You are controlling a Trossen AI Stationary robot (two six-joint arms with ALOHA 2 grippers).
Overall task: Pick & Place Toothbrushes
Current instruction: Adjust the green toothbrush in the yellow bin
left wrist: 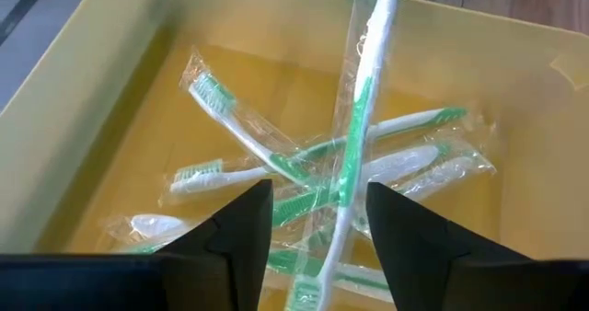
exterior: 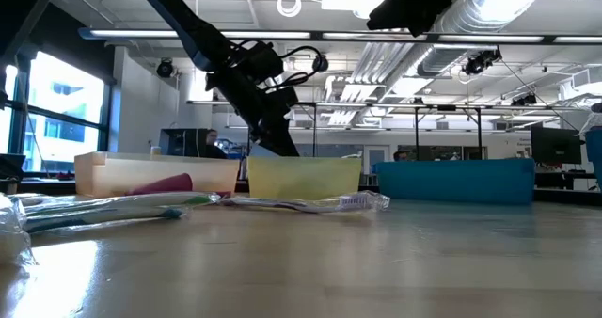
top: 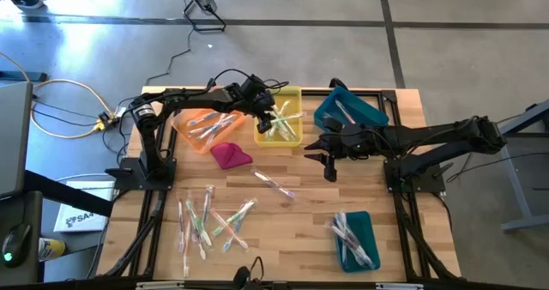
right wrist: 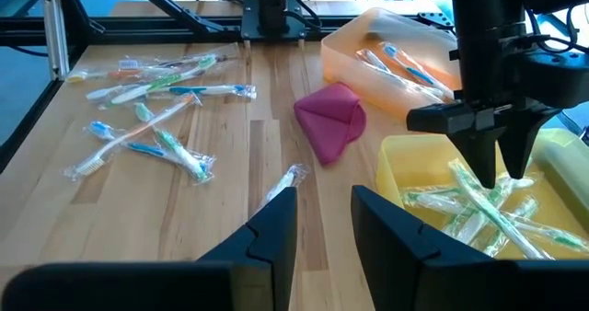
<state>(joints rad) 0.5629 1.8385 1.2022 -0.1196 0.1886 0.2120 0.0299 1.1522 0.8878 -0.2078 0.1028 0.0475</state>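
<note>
Left hand [right wrist: 500, 168] over the yellow bin [top: 292, 97], fingers parted, a wrapped green toothbrush [left wrist: 354, 136] standing loose between them among others in the bin. Right hand [top: 328, 157] above the bench [top: 300, 230] near the teal bin [top: 371, 111], fingers half apart, holding nothing. More toothbrushes [top: 210, 217] scattered on the bench beside a pink cloth [top: 230, 155]; some in the orange bin [top: 184, 129].
</note>
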